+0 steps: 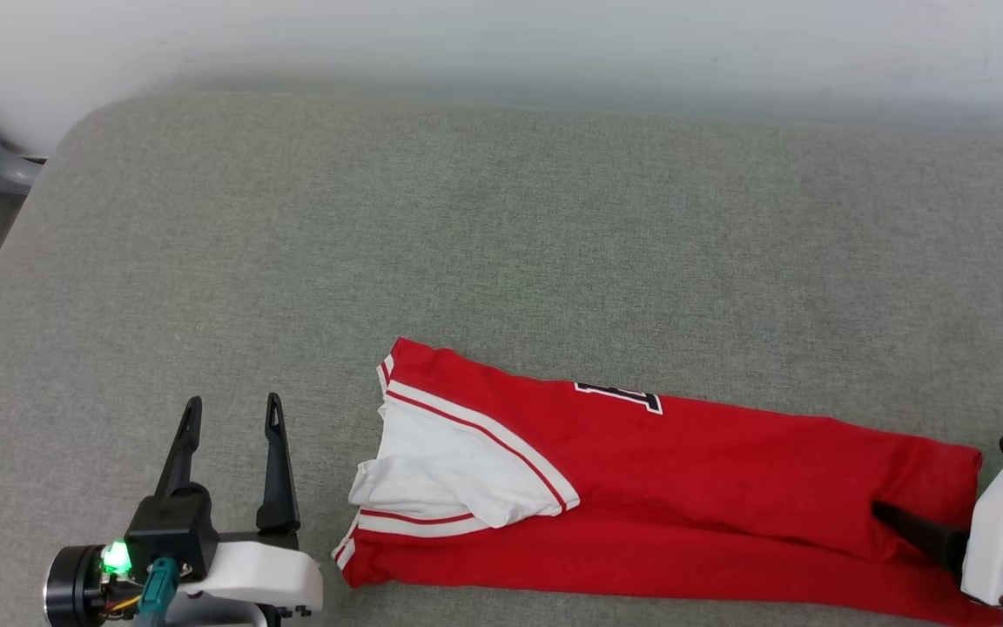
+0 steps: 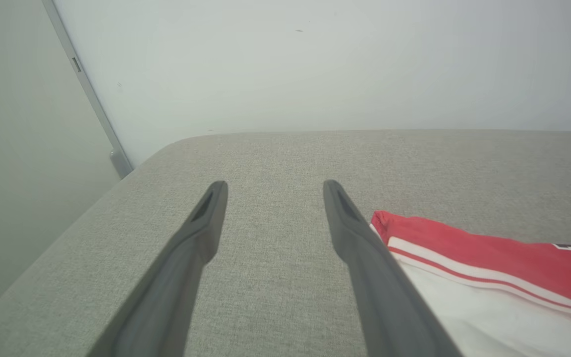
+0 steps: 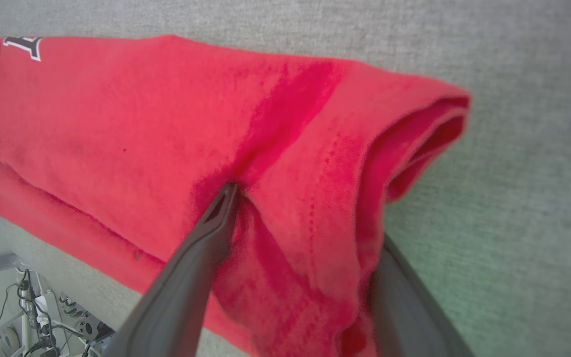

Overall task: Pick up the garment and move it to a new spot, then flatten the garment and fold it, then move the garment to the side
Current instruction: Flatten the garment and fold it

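Red fabric of the shirt (image 3: 117,124) sits between the 2 spread fingers of my right gripper (image 3: 305,223). 1 finger presses on top at the hem end and the other is partly hidden by the hem, with nothing clamped yet. I judge it is placed to grip the hem end. My left gripper (image 1: 233,402) hovers wide apart and empty just beside the white sleeve (image 1: 440,475). The shirt lies as a long strip along the near edge of the grey cushion (image 1: 467,218). Its lettering (image 1: 619,398) is half tucked under, so I cannot read it.
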Robot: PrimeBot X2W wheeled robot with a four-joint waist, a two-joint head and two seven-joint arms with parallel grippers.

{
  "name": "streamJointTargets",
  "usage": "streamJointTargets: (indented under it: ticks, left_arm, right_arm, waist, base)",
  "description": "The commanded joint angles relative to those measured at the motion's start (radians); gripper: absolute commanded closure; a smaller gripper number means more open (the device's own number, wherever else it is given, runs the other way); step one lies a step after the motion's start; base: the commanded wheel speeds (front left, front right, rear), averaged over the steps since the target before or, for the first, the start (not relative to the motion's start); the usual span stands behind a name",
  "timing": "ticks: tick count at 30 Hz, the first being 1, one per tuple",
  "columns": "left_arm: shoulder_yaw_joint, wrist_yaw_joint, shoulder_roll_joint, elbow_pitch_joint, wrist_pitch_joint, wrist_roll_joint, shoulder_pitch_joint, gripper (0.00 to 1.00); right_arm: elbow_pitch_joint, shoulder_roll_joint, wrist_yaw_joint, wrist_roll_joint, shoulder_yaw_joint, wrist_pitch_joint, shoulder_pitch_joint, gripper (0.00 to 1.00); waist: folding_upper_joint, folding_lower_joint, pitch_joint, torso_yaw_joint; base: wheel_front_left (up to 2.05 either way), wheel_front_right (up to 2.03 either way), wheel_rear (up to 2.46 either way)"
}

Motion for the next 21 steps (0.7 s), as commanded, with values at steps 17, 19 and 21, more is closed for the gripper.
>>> streamJointTargets:
  ticks: [17,19,21]
  left_arm:
    - [0.163,-0.140,-0.162,0.003,-0.007,0.198,0.085,0.00]
    - [0.170,-0.148,-0.171,0.000,-0.007,0.212,0.095,0.00]
    - [0.177,-0.157,-0.174,0.002,-0.007,0.224,0.101,0.00]
  right_arm:
    - [0.109,-0.094,0.001,0.010,0.049,-0.138,0.004,1.00]
    - [0.132,-0.116,0.001,0.001,0.045,-0.147,0.006,1.00]
    - [0.156,-0.130,0.001,-0.003,0.039,-0.158,0.010,1.00]
  waist:
    - [-0.0001,0.0000,-0.062,-0.003]
    - [-0.0001,0.0000,-0.070,-0.003]
    - [-0.0001,0.0000,-0.078,-0.001]
  base:
    - [0.00,0.00,0.00]
    - [0.00,0.00,0.00]
    - [0.00,0.00,0.00]
